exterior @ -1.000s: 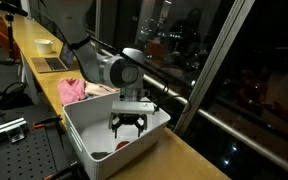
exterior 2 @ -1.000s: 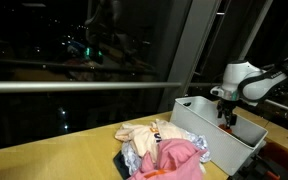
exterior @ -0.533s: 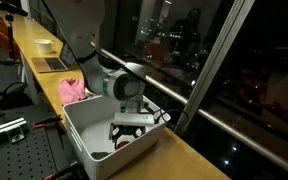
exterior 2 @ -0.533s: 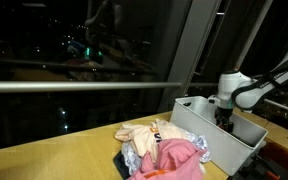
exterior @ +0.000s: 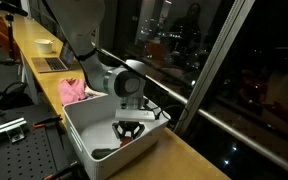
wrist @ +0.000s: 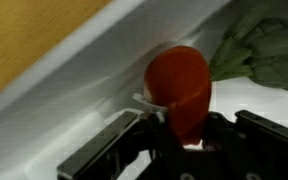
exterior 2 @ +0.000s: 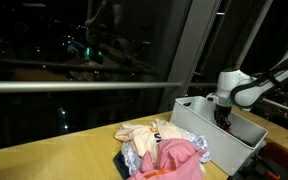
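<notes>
Where you have the gripper (exterior: 130, 133): down inside the white bin (exterior: 88, 156), close to its long wall facing away from the clothes.
Grip: closing on the red piece (wrist: 179, 85); in the wrist view, one dark finger (wrist: 112, 150) is on each side of it.
Bin contents: the red piece and a bunch of green leaves (wrist: 269, 55) at 2 o'clock from it in the wrist view, which show as a dark shape (exterior: 102, 153) on the bin floor in an exterior view.
Where the red piece is: on the bin's floor, right against the pale inner wall (wrist: 94, 75), between your fingers.
How the red piece looks: smooth, rounded at the top and narrower toward the fingers, with a bright orange-red sheen. A thin white strip crosses it at 8 o'clock.
Outside the bin: a heap of clothes (exterior 2: 164, 150), pink on top and cream beneath, lies on the bench at 8 o'clock from the bin in an exterior view, just beside it.
Bench (exterior: 189, 160): a long, pale wood surface running along the window. A laptop (exterior: 52, 64) and a small bowl (exterior: 44, 44) sit toward its far end, at 10 o'clock from the bin.
Room: tall dark window panes (exterior 2: 84, 50) show night lights, and a horizontal rail (exterior 2: 84, 86) crosses them. A perforated metal plate (exterior: 14, 150) lies at 9 o'clock from the bin.
</notes>
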`<state>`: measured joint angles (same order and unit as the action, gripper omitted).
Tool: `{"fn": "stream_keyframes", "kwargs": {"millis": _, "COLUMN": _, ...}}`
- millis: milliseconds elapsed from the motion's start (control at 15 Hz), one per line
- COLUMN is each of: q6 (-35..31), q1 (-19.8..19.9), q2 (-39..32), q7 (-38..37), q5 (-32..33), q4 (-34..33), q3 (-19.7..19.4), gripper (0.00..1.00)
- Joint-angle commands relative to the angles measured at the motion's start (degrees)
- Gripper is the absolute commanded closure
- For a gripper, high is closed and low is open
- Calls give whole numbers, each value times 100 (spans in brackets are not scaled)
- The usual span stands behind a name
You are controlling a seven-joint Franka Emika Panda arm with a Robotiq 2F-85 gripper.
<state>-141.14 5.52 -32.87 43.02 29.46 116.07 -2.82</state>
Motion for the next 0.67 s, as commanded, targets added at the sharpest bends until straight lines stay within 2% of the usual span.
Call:
{"fn": "stream_keyframes", "kwargs": {"millis": 0, "q6": 178, "q1": -64, "q2": 867, "q7": -61, "q5": -186, "q4": 557, "q3": 126, "gripper": 98}}
{"fn": "stream_keyframes", "kwargs": {"millis": 133, "q6": 265, "q1": -131, "q2": 1462, "q7": -160, "q5": -370, "q4": 821, "q3": 262, "gripper": 95}}
{"fn": "stream_keyframes", "kwargs": {"millis": 200, "q6": 237, "q1": -166, "q2": 1670, "q7": -208, "q5": -474, "q4": 870, "q3": 330, "gripper": 98}}
{"fn": "stream_keyframes", "kwargs": {"millis": 333, "q6": 217, "q1": -279, "q2": 2146, "q7": -248, "q5": -713, "q4": 938, "q3": 489, "gripper": 96}}
{"fn": "stream_keyframes", "kwargs": {"millis": 600, "q6": 413, "q1": -632, "q2": 2817, "q7": -233, "q5": -1513, "q4": 628, "q3": 882, "gripper": 96}}
